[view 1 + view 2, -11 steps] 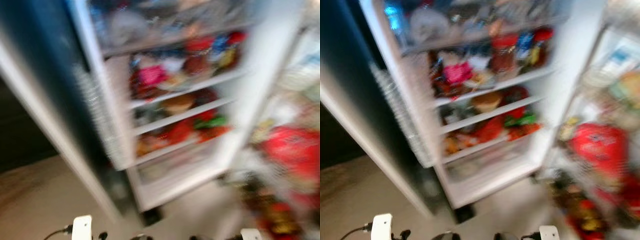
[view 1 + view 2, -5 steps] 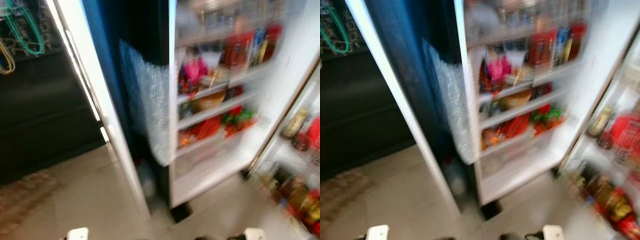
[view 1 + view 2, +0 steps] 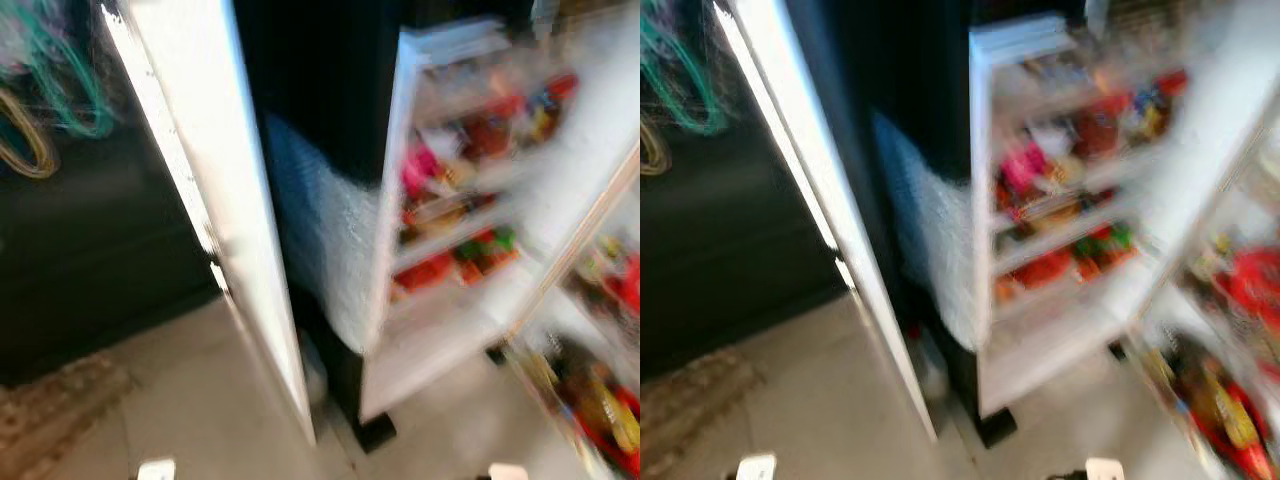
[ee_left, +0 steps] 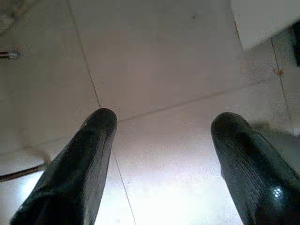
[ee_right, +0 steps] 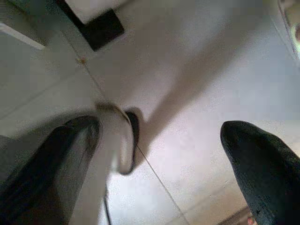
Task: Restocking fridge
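The fridge (image 3: 455, 215) stands open ahead and to the right, blurred. Its white shelves hold several red, pink and green packs and jars. Its open door (image 3: 1225, 400) at the far right carries bottles and red packs in its racks. My left gripper (image 4: 161, 136) hangs low over pale floor tiles, open, with nothing between its fingers. My right gripper (image 5: 159, 136) is likewise open and empty above the tiles, close to the fridge's dark foot (image 5: 101, 28). A blurred pale shape (image 5: 117, 140) sits beside one of its fingers (image 5: 51, 164).
A tall white panel (image 3: 215, 200) stands edge-on left of the fridge. Bubble wrap (image 3: 320, 240) covers the fridge's dark side. Green and yellow cords (image 3: 55, 90) hang over dark furniture at the far left. A brown mat (image 3: 55, 400) lies on the tiles.
The whole picture has slid rightward, so the camera has turned left: the fridge now sits further right, and the white panel and dark furniture have come into view. Both grippers are moving.
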Robot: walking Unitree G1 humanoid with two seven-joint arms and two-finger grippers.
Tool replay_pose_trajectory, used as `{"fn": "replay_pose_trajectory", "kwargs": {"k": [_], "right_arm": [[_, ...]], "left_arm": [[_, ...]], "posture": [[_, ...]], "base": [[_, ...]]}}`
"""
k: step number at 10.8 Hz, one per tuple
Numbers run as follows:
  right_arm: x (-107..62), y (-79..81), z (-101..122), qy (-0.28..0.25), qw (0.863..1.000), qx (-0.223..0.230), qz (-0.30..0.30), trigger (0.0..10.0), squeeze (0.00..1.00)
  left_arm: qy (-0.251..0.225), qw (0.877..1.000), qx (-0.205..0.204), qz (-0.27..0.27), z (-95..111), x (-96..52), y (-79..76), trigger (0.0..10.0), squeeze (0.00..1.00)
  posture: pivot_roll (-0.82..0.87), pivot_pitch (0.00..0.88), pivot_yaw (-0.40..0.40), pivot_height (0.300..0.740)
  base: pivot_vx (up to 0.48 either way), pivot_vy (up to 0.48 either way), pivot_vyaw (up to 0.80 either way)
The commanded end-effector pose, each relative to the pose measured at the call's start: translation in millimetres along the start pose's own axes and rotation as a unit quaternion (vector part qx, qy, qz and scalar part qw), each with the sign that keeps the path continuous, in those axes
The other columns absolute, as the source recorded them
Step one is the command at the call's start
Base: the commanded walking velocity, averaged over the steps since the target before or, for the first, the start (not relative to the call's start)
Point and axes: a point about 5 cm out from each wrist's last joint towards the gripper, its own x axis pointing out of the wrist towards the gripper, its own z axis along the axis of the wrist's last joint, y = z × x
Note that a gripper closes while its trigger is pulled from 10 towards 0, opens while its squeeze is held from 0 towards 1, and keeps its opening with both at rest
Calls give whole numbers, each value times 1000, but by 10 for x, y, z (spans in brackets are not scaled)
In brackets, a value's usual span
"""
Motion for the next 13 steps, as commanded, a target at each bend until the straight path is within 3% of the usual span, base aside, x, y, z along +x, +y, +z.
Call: {"fn": "replay_pose_trajectory", "kwargs": {"k": [1,6,11,13], "right_arm": [[-12,-9,-61,7,1000,3,-3,10000,0],[-31,-38,-111,1,1000,11,-3,10000,0],[-49,-68,-193,12,999,31,-23,10000,0],[-49,-59,-202,12,999,34,-23,10000,0]], "left_arm": [[34,999,-4,9,-181,-35,42,10000,0],[55,997,-32,33,-352,-93,172,10000,0],[54,998,-29,19,-353,-83,82,10000,0],[51,998,-29,18,-355,-86,89,10000,0]], "posture": [[-157,0,67,740],[-117,0,49,740],[-173,0,76,740],[-171,0,80,740]], "base": [[0,0,0],[0,58,0],[0,181,0],[0,480,-788]]}}
